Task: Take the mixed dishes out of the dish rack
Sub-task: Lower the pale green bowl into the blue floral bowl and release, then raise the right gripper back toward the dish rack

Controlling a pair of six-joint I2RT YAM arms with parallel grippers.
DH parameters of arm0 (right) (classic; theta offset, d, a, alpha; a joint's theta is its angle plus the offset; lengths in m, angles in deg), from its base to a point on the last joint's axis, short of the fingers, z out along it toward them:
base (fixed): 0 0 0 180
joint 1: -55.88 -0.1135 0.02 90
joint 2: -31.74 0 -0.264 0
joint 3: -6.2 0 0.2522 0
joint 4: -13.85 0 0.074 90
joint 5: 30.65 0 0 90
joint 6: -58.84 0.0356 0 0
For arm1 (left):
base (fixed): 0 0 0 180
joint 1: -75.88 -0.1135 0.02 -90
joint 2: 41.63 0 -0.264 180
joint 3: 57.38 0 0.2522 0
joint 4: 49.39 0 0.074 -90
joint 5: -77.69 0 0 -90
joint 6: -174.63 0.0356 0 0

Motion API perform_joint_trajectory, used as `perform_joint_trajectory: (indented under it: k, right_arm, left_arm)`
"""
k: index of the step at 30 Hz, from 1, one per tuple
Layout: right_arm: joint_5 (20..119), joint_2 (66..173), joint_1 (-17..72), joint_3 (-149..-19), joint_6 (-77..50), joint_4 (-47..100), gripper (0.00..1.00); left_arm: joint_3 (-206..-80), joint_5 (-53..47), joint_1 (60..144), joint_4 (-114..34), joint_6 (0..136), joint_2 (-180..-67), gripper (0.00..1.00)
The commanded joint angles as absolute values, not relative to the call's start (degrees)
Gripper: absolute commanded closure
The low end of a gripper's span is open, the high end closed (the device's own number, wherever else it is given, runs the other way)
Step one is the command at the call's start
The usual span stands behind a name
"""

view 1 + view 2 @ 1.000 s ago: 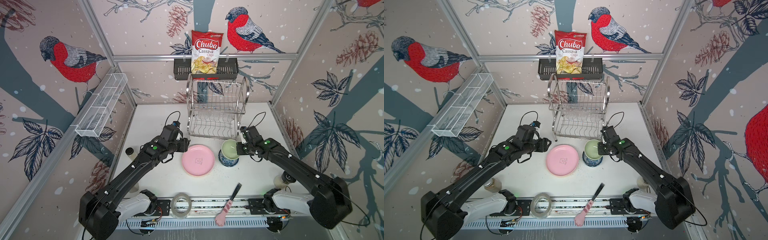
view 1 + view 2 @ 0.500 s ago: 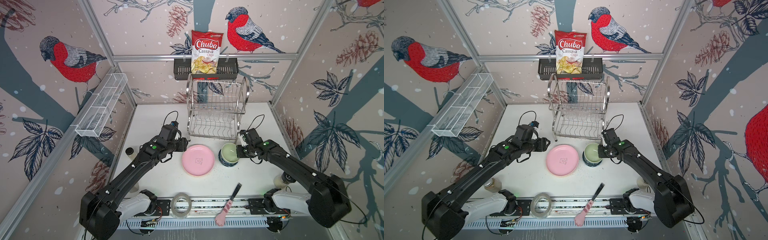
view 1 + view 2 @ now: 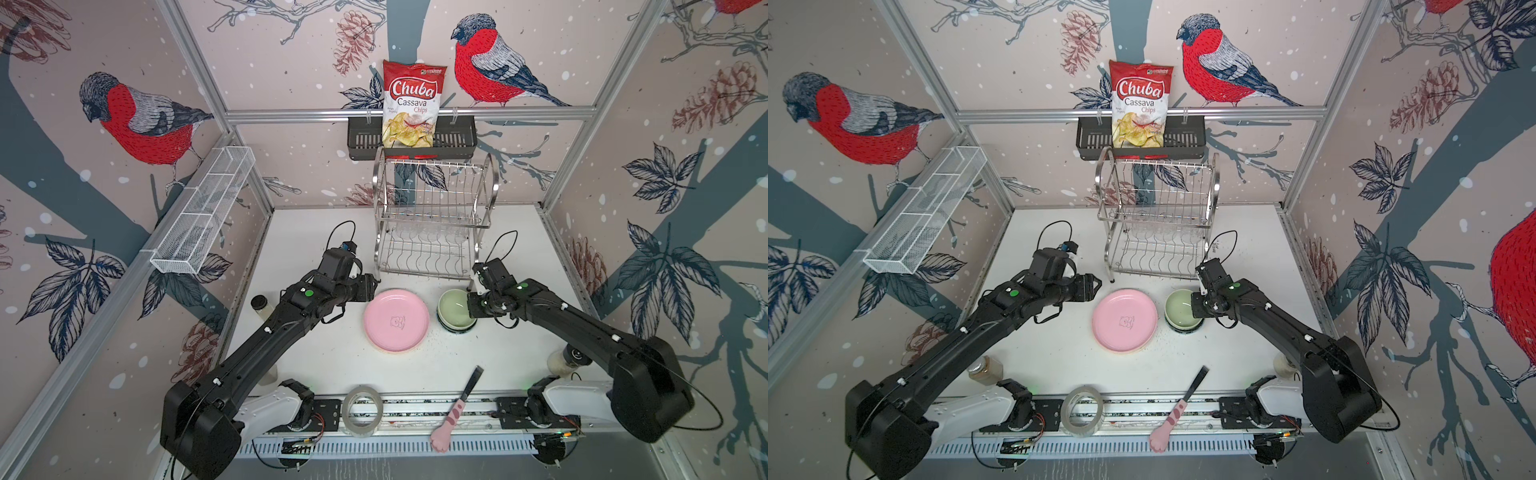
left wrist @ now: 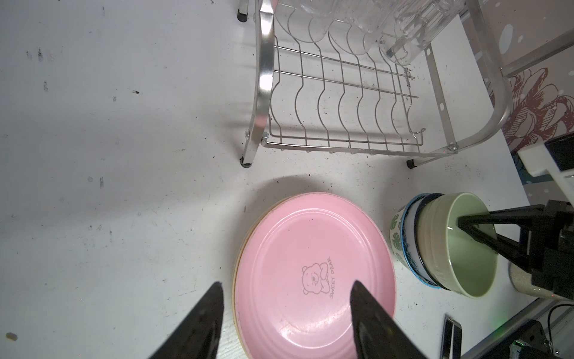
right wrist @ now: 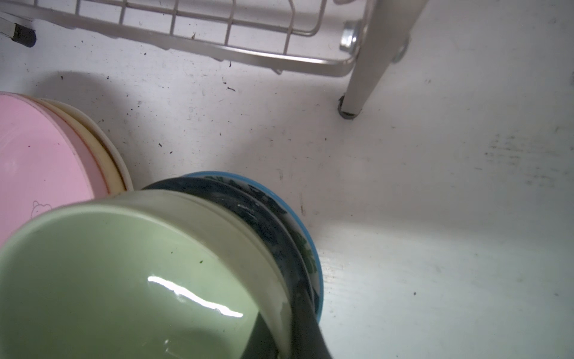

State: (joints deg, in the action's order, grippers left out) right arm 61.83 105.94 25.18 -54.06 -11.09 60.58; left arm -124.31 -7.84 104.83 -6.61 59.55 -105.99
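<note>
Left gripper (image 3: 371, 286): jaws moderately apart, nothing between them. In the left wrist view one finger (image 4: 202, 323) lies over bare counter (image 4: 108, 155), and the other lies over the plate's rim.

Pink plate (image 3: 397, 321): flat on the counter, just ahead of the left gripper and between the two grippers. It tops a stack. The right wrist view shows a tan-yellow plate (image 5: 113, 177) and a cream plate (image 5: 125, 174) edging out beneath it.

Dish rack (image 3: 432, 216): upright, beyond both grippers towards the back wall. Its front legs are near the plates and bowls but apart from them. Clear glasses (image 4: 410, 28) show at its upper shelf in the left wrist view; their count cannot be told.

Pale green bowl (image 3: 454, 309): just beside the pink plate, on the right gripper's side. It sits uppermost in the blue-patterned bowl (image 4: 407, 248), which sits in the leaf-print bowl (image 4: 395, 230).

Right gripper (image 3: 471, 307): closed on the pale green bowl's wall at the side away from the plates. One finger is inside and one finger (image 5: 306, 326) is outside. Whether the bowl is fully seated or slightly lifted cannot be told.
</note>
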Motion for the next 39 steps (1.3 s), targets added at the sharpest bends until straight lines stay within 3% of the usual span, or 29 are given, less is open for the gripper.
perform_joint_trajectory:
  k: [1,19,30,39]
  right_arm:
    - [60.58,106.19,25.03,-54.41,-10.31,60.30,0.93]
    - [59.44,103.79,25.30,-54.75,-9.65,60.98,0.72]
    - [58.40,96.81,26.61,-56.23,-9.41,61.89,0.66]
    - [58.81,91.25,23.79,-56.01,-13.13,47.15,0.54]
  left_arm:
    - [-124.40,-7.34,104.70,-7.68,59.41,-105.96,0.35]
    - [-125.02,-6.90,104.35,-7.69,58.89,-106.58,0.34]
    - [-124.85,-8.28,104.26,-9.85,58.43,-107.36,0.34]
    - [-122.74,-15.10,104.03,-20.77,57.14,-108.65,0.22]
